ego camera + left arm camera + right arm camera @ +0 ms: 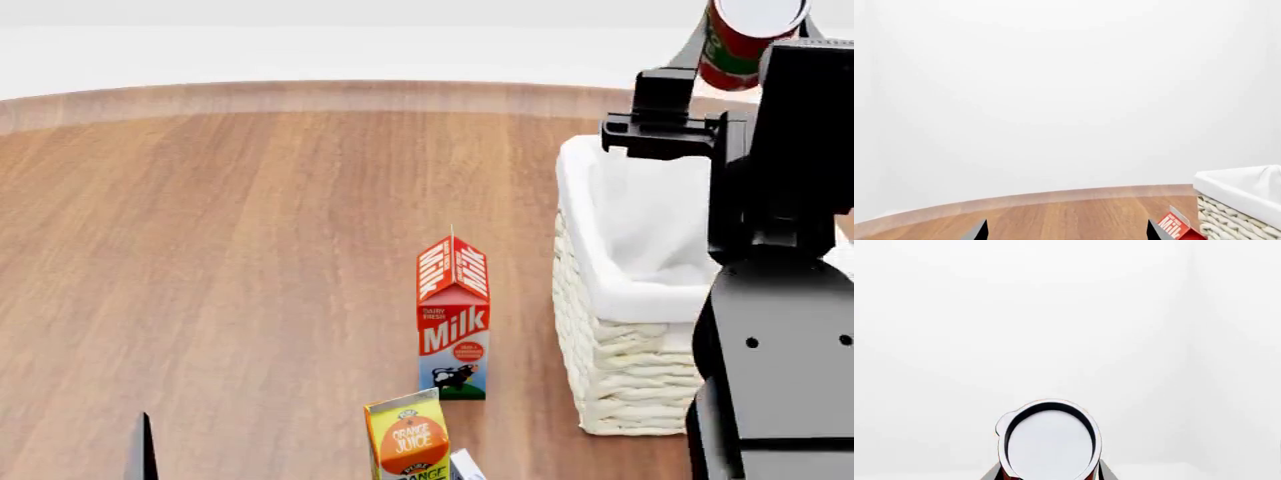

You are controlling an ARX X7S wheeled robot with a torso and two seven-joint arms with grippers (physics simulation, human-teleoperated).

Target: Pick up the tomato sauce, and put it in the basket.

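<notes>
The tomato sauce can [737, 40], red label with a green band and a silver-white top, is held high in my right gripper [747, 50], above the far right part of the basket [627, 300]. In the right wrist view the can's pale top [1049, 442] sits between the two fingers, which press on its sides. The basket is cream woven wicker with a white cloth liner, and it also shows in the left wrist view [1241, 200]. My left gripper [1067, 232] is open and empty, low over the wooden table.
A red milk carton [454, 320] stands left of the basket, and its top shows in the left wrist view [1177, 227]. An orange juice carton [407, 440] stands nearer me. The round wooden table [240, 250] ends at a curved far edge.
</notes>
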